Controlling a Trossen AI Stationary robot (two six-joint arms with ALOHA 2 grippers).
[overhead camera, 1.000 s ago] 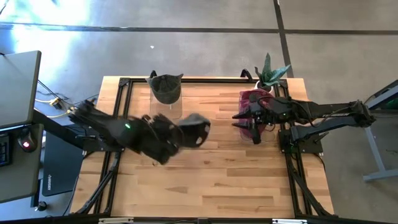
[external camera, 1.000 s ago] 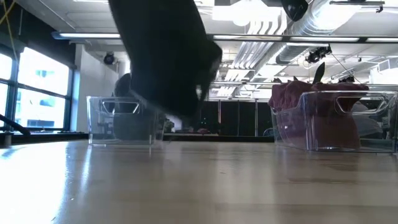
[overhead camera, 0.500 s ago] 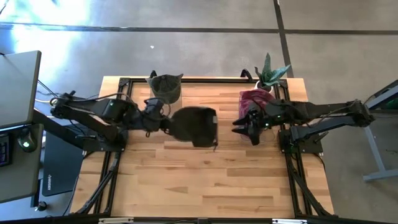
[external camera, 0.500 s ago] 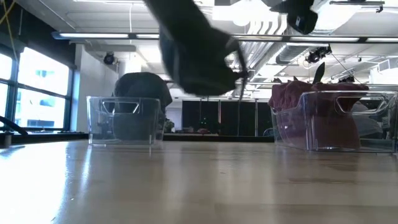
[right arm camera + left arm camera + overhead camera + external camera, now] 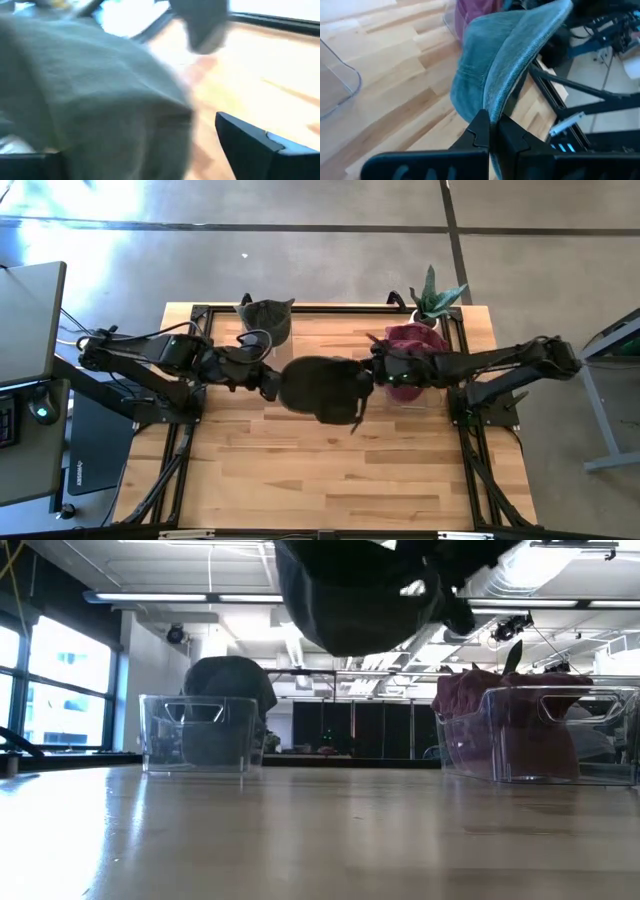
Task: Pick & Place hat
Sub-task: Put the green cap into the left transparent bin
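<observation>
Here: wooden table point(image 5: 330, 470), two arms meeting mid-air over its centre.
Left gripper point(image 5: 489, 131) pinches the dark hat point(image 5: 322, 387), held aloft; right gripper point(image 5: 372, 378), fingers spread, reaches its other edge. Clear bins point(image 5: 195, 735) stand behind; plant point(image 5: 435, 298) at corner.

Left arm's fingers point(image 5: 268, 380) gripping dark hat point(image 5: 322, 387) (mid-table), right arm's fingers point(image 5: 372, 380) alongside

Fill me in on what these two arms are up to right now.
The left gripper is shut on the edge of a dark hat, holding it in the air over the middle of the table. The right gripper is open at the hat's other side. A clear bin of dark hats and one of maroon hats stand at the back.
</observation>
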